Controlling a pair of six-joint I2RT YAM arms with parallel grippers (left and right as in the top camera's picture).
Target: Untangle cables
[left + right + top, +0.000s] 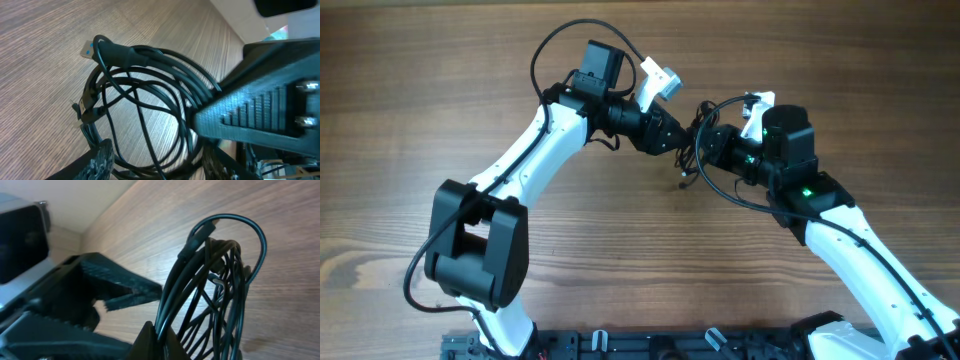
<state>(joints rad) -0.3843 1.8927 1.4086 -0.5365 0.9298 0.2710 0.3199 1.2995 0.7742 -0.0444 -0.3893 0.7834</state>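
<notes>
Two arms meet over the far middle of the wooden bench [440, 60], and one dark bundle of cables [692, 158] hangs between their tips. How many separate cords make up the bundle cannot be counted; the wrist views show many thin black strands coiled in overlapping loops.

The right fingers [150, 341] are pressed together at the bottom of their own view, clamped on the strands at one edge of the coil, which rises from them as an upright ring [215, 285]. One black plug end [199, 234] sticks out at the top of that ring.

The left fingers [102, 157] stand apart, one at each side of the lower frame, with loops of the coil [145, 100] passing through the gap between them; neither finger visibly pinches a strand. One USB plug [89, 50] with a blue insert points away from the coil at its upper left.

From overhead, one loose strand trails down below the bundle. Whether the lowest loops touch the bench cannot be told.
</notes>
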